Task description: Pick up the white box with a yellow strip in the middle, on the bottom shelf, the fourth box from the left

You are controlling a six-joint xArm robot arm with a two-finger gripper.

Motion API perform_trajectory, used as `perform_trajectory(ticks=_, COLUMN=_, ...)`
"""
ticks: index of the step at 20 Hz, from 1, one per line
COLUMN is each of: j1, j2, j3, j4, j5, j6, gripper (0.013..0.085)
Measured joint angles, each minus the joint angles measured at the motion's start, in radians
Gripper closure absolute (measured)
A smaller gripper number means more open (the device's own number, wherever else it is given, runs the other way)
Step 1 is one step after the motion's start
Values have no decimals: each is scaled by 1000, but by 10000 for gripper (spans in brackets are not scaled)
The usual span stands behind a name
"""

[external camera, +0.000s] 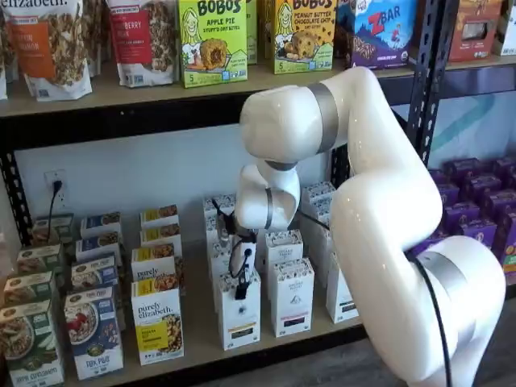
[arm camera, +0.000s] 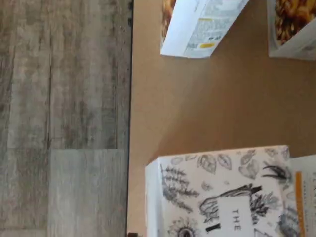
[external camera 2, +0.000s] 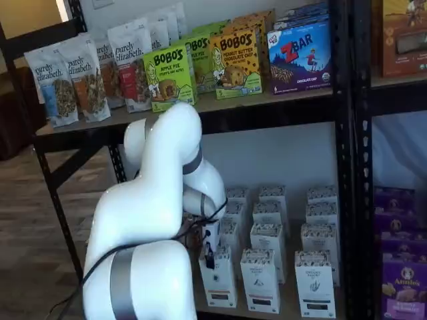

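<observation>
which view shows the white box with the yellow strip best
A shelf view shows the white box best: its front face is square to the camera, with only the upper part behind the fingers. The other shelf view shows it at an angle, partly behind the arm. The wrist view shows only part of a white box with an orange-yellow strip, at the right edge.

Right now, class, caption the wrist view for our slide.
Looking down past the bottom shelf edge to grey plank flooring, with a botanical-patterned white carton top nearest the lens.
</observation>
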Motion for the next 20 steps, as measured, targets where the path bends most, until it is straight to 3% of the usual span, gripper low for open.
perform_trajectory(ticks=6, j1=-3, j2=23, j3=-34, j4=-10, j5=34, j6=9, gripper=130)
perform_trajectory(ticks=14, j1=-5, j2=58, j3=-78, j4=-118, j5=54, j6=102, gripper=130)
perform_trajectory(ticks=20, j1=-9, j2=74, j3=-89, j4=-152, j5=47, j6=127, gripper=130)
